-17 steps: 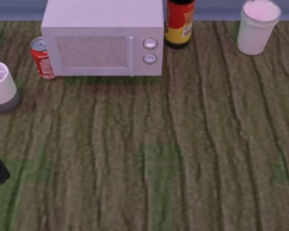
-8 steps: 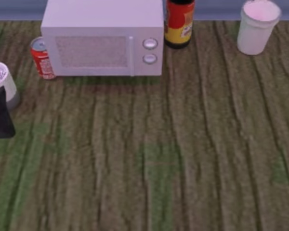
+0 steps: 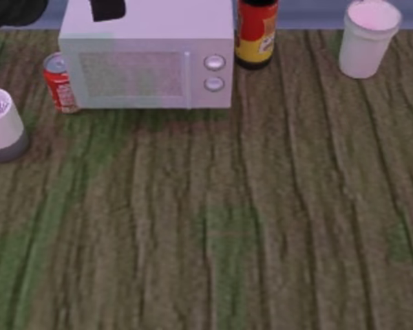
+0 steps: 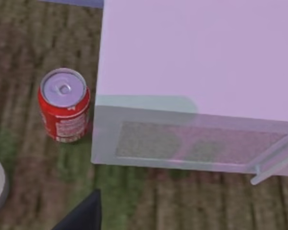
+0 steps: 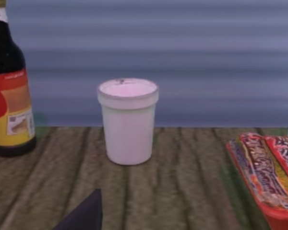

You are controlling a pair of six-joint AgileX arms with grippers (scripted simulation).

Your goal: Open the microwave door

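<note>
Microwave [image 3: 146,51] at table's far left, microwave door [image 3: 134,75] flush shut, bar handle [image 4: 273,160] untouched. Left gripper [image 3: 107,8] above microwave's top, far-left part; finger spread cannot be told. Red can [image 3: 59,82] just beside microwave's left wall. Right arm out of top view

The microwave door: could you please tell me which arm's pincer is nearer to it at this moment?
Left. The left pincer hangs above the microwave, over its top near the rear left, just behind the microwave door. The right arm is out of the top view, well off to the right.
</note>
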